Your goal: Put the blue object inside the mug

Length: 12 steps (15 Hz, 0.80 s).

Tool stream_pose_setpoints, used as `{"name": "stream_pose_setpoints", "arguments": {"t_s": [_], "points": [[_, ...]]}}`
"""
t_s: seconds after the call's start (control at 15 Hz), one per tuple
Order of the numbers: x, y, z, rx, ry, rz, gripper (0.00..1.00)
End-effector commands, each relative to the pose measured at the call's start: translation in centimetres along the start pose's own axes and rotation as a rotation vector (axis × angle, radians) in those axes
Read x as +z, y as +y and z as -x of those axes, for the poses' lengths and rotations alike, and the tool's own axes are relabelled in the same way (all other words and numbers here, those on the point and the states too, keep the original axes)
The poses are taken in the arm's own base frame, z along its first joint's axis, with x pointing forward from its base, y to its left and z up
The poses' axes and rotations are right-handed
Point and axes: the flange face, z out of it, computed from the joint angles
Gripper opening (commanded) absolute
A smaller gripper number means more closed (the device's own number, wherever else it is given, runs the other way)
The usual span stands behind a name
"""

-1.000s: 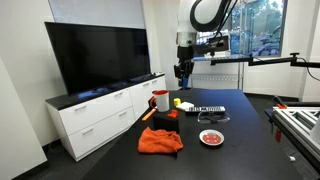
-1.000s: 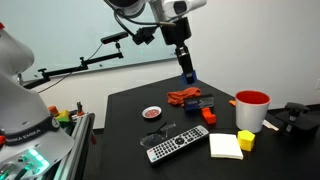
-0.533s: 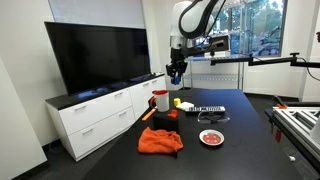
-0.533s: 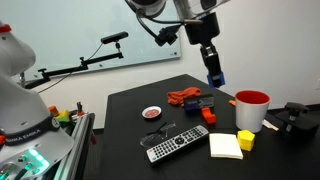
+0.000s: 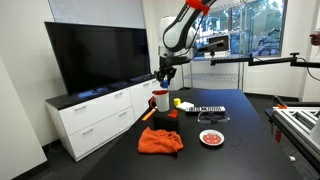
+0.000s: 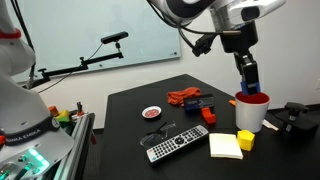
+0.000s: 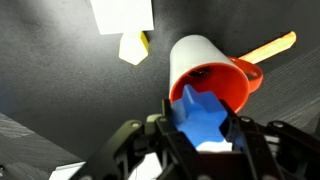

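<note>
My gripper [image 7: 200, 125] is shut on the blue object [image 7: 197, 112], a small blocky piece held between the jaws. It hangs right above the open mouth of the mug [image 7: 205, 72], which is red inside with a whitish outer wall. In both exterior views the gripper [image 6: 247, 82] [image 5: 160, 78] sits just over the mug [image 6: 251, 110] [image 5: 160, 100] at the table's edge, and the blue object [image 6: 246, 74] shows between the fingers.
A small yellow item [image 6: 245, 141] and a pale notepad [image 6: 226, 146] lie next to the mug. A remote [image 6: 175, 141], an orange cloth [image 5: 160, 141], a white-and-red plate [image 5: 211, 137] and glasses are on the black table [image 6: 130, 115]. A TV and white cabinet [image 5: 100, 112] stand beside it.
The gripper has carried the blue object sideways from above the middle of the table to right over the mug and a little lower. Nothing on the table moved.
</note>
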Motion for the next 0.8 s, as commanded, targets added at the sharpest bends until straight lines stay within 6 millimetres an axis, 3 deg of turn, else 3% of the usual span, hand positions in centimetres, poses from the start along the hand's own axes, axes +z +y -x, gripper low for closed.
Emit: {"name": "stream_pose_setpoints", "arguments": {"t_s": [0.0, 0.33, 0.4, 0.53, 0.73], "points": [[-0.1, -1.4, -2.2, 0.056, 0.02, -0.014, 0.22], [1.0, -2.7, -2.3, 0.075, 0.006, -0.019, 0.22], [1.2, -2.8, -2.3, 0.075, -0.001, -0.02, 0.72], [1.3, -2.9, -2.4, 0.079, -0.004, -0.019, 0.79], [1.1, -2.9, -2.6, 0.086, -0.005, -0.02, 0.99]]}}
